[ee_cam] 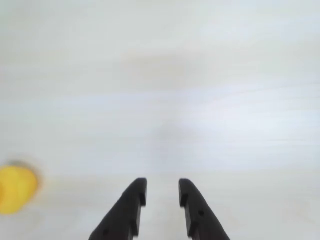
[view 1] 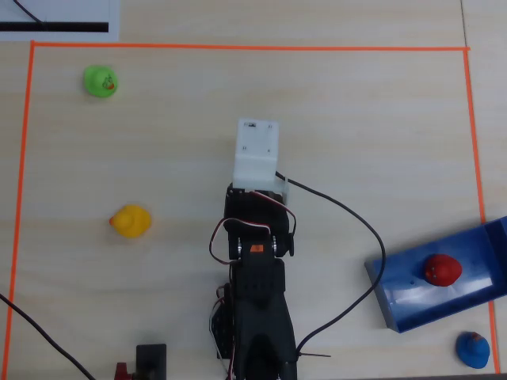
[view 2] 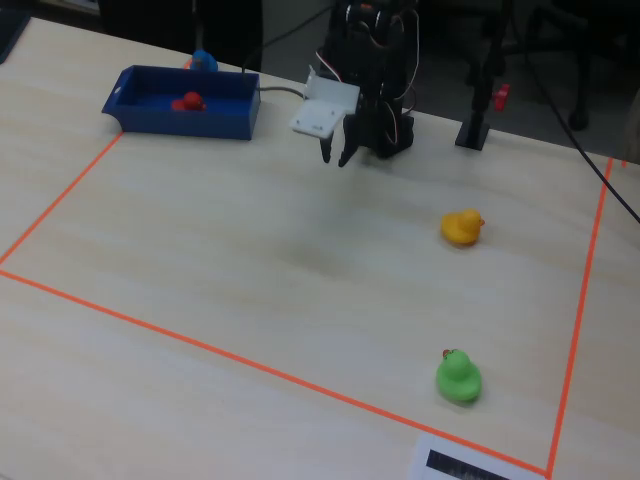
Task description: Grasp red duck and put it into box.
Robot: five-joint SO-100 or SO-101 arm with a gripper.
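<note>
The red duck (view 1: 441,270) (view 2: 187,101) lies inside the blue box (view 1: 412,305) (view 2: 215,121), at the right edge of the overhead view and back left in the fixed view. My gripper (ee_cam: 162,186) (view 2: 334,154) hangs above bare table near the arm's base, far from the box. Its two black fingers (ee_cam: 135,197) stand a little apart with nothing between them. In the overhead view the white wrist camera housing (view 1: 256,154) hides the fingers.
A yellow duck (view 1: 131,222) (ee_cam: 16,189) (view 2: 462,227) sits left of the arm in the overhead view. A green duck (view 1: 101,81) (view 2: 458,378) is at the far corner, and a blue duck (view 1: 473,349) (view 2: 203,60) sits just outside the box. Orange tape (view 1: 238,47) frames the work area.
</note>
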